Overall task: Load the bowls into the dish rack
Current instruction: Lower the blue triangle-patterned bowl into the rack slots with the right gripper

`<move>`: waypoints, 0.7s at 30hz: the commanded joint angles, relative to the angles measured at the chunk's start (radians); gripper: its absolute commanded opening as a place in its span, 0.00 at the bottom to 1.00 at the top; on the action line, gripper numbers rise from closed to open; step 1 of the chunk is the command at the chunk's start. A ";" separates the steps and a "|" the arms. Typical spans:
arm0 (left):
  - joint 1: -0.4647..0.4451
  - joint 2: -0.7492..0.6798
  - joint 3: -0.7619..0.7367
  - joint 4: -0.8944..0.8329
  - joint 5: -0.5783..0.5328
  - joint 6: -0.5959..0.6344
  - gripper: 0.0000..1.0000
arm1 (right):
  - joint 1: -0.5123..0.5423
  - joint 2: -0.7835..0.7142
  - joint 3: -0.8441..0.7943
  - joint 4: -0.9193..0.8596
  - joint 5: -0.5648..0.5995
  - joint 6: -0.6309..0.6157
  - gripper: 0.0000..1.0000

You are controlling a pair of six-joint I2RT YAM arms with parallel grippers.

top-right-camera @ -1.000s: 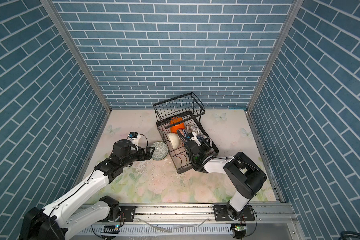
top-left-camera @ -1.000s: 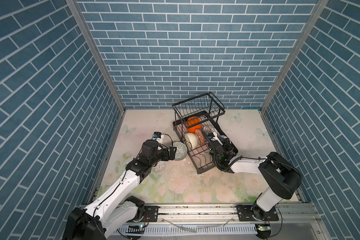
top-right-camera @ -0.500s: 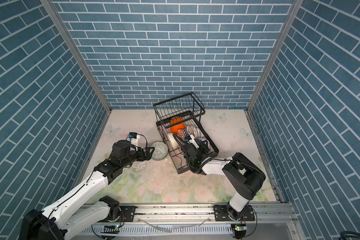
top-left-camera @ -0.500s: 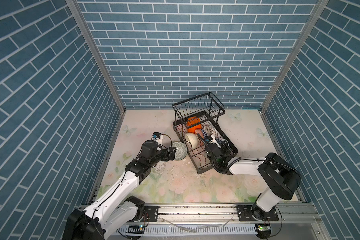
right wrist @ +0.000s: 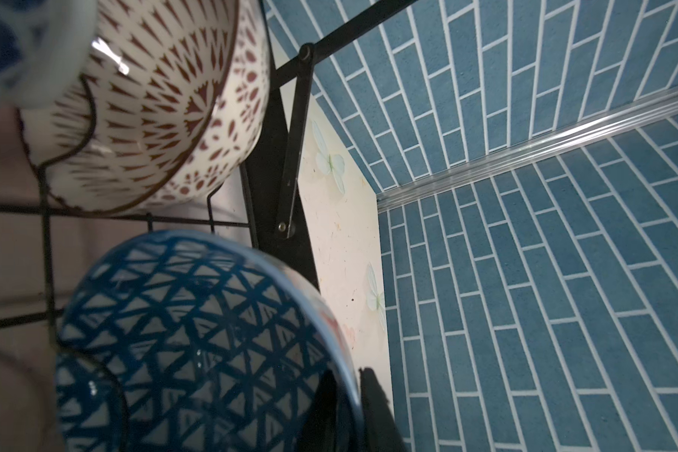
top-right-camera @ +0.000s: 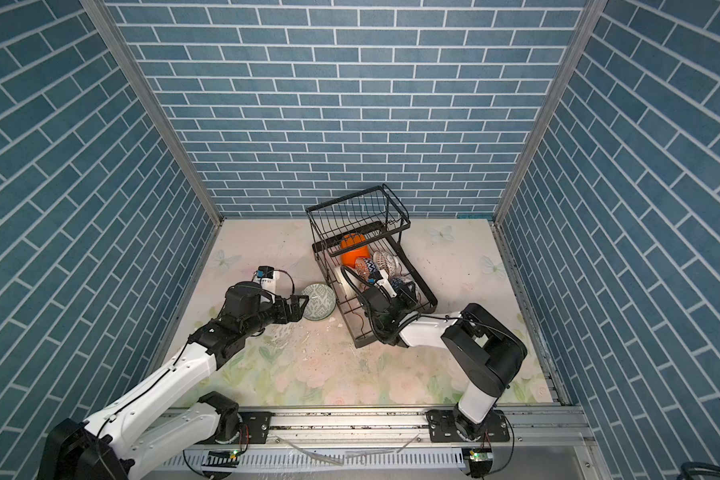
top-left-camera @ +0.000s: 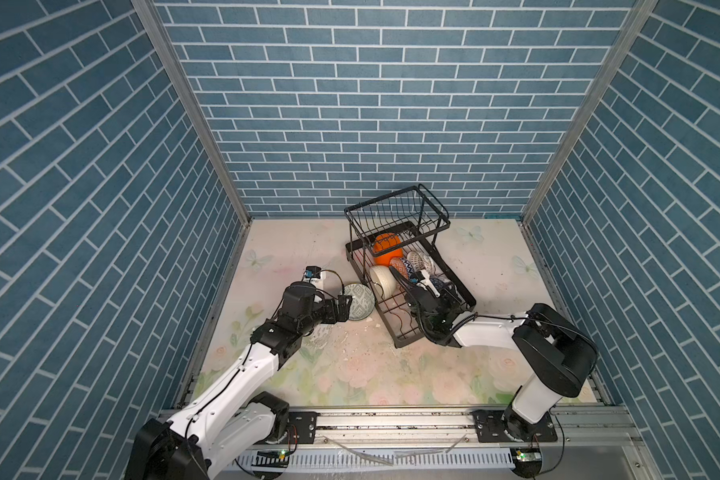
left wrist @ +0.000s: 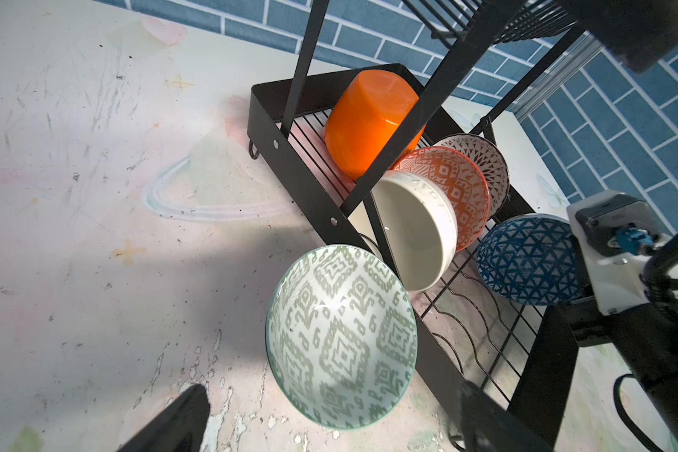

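A grey-green patterned bowl (top-left-camera: 360, 301) (top-right-camera: 319, 301) (left wrist: 341, 336) leans on its edge against the outside of the black wire dish rack (top-left-camera: 404, 343) (left wrist: 298, 195). My left gripper (top-left-camera: 344, 308) (left wrist: 329, 395) is open just short of this bowl, one finger on each side, not touching it. Inside the rack stand an orange bowl (left wrist: 368, 121), a cream one (left wrist: 415, 235), an orange-red one (left wrist: 455, 188), a brown one (right wrist: 153, 98) and a blue bowl (right wrist: 192, 332) (left wrist: 529, 262). My right gripper (right wrist: 349, 399) (top-right-camera: 408, 293) is shut on the blue bowl's rim.
The rack's raised basket (top-left-camera: 398, 212) stands over its far end, near the back wall. Wavy wire dividers (left wrist: 466, 325) run along the near part of the lower tray. The right arm's cable (top-left-camera: 420, 320) hangs over the rack's near end.
My right gripper has shifted a little within the rack, still holding the blue bowl by its rim. The left arm and the grey-green bowl have hardly moved.
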 commanded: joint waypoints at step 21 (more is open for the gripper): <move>0.007 -0.026 0.032 -0.103 -0.057 -0.009 1.00 | 0.002 -0.128 0.036 -0.196 -0.126 0.230 0.68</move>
